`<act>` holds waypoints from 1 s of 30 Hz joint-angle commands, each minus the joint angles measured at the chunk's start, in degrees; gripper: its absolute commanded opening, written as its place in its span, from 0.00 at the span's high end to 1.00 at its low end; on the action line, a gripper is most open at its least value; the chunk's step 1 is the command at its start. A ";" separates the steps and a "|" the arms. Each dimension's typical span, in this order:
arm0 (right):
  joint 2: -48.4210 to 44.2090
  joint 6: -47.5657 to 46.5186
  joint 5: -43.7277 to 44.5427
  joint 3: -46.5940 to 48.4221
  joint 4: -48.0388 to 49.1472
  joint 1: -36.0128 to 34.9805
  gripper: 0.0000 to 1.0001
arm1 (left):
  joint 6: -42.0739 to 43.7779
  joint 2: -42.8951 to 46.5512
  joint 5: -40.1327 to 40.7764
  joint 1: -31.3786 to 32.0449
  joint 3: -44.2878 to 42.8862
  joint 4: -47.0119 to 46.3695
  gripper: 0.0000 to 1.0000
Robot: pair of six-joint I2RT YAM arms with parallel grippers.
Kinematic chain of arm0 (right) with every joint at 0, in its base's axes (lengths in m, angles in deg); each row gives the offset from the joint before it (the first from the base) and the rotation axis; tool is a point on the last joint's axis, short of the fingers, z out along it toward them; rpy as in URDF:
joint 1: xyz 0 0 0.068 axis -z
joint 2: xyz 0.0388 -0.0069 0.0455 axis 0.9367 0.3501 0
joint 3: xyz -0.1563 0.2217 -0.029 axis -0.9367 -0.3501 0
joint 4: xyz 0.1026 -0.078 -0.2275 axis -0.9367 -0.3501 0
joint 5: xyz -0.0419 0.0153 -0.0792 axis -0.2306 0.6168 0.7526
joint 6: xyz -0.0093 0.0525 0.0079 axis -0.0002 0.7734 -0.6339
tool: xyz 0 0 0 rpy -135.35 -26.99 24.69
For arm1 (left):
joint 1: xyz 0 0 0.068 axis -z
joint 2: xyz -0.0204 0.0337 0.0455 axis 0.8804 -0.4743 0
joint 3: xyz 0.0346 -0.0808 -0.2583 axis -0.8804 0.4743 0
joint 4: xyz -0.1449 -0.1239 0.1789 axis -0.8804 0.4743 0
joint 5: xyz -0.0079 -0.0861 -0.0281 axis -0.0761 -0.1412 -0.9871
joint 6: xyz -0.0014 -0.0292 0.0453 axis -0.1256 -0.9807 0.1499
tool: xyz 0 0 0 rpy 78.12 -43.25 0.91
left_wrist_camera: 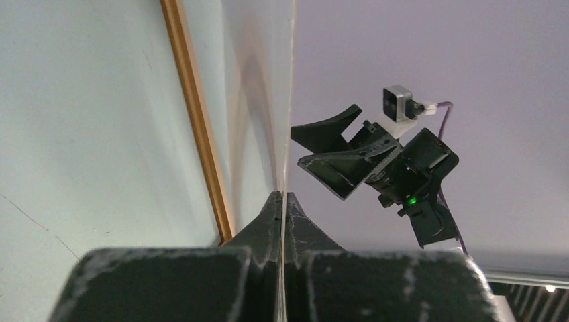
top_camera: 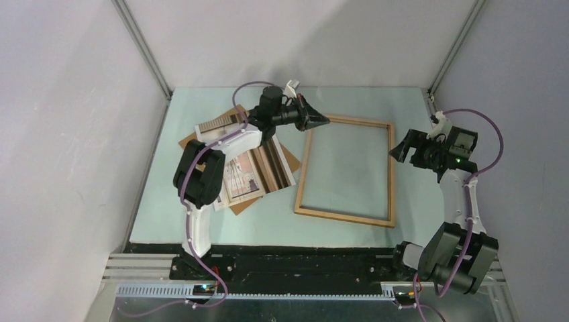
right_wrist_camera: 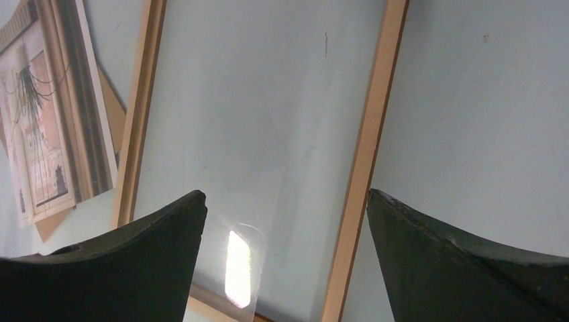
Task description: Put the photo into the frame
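The photo (top_camera: pixel 251 171) lies face up at the left on a brown backing board (top_camera: pixel 290 161), partly hidden under my left arm; it also shows at the left edge of the right wrist view (right_wrist_camera: pixel 47 127). The light-wood frame (top_camera: pixel 342 216) lies flat in the middle of the table. My left gripper (top_camera: pixel 321 121) hangs over the frame's far left corner, shut on a thin clear sheet (left_wrist_camera: pixel 262 100) seen edge-on between its jaws (left_wrist_camera: pixel 282 198). My right gripper (top_camera: pixel 402 149) hovers open over the frame's right moulding (right_wrist_camera: pixel 366 154), holding nothing.
The clear sheet's rounded corner with a bright glare (right_wrist_camera: pixel 238 268) sits over the frame's opening. Grey walls close in the table on three sides, with metal posts (top_camera: pixel 144 50) at the back corners. The backing board pokes out past the photo (right_wrist_camera: pixel 111 107).
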 commanded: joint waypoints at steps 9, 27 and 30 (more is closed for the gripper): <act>-0.81 2.34 -4.44 -1.53 4.54 3.20 0.07 | -9.37 -6.28 1.49 2.05 0.44 -11.80 1.00; 0.84 2.00 -6.12 -1.52 4.72 3.88 0.08 | -14.83 -12.39 3.25 3.11 2.35 -19.09 1.00; 0.98 1.95 -6.37 -1.57 4.70 3.99 0.07 | -14.35 -12.71 3.42 3.10 2.74 -19.13 1.00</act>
